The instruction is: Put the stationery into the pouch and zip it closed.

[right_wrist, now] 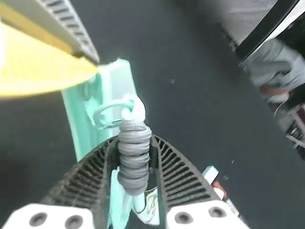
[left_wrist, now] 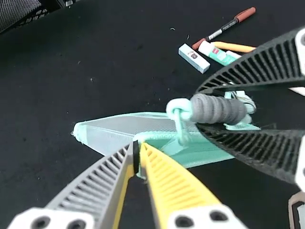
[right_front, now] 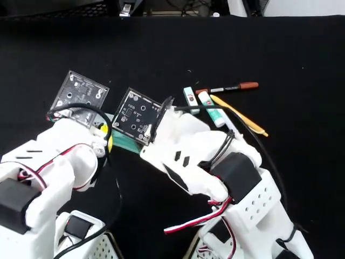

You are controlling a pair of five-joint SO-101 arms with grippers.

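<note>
Mint pouch [left_wrist: 124, 133] held above black table [right_front: 269, 48]

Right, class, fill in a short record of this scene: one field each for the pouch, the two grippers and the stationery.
pouch: mint green, held above the black table
left gripper: shut on the pouch's edge
right gripper: shut on the grey zip pull
stationery: eraser, red-capped marker, yellow pen and white-and-green tube, all on the table outside the pouch
</note>
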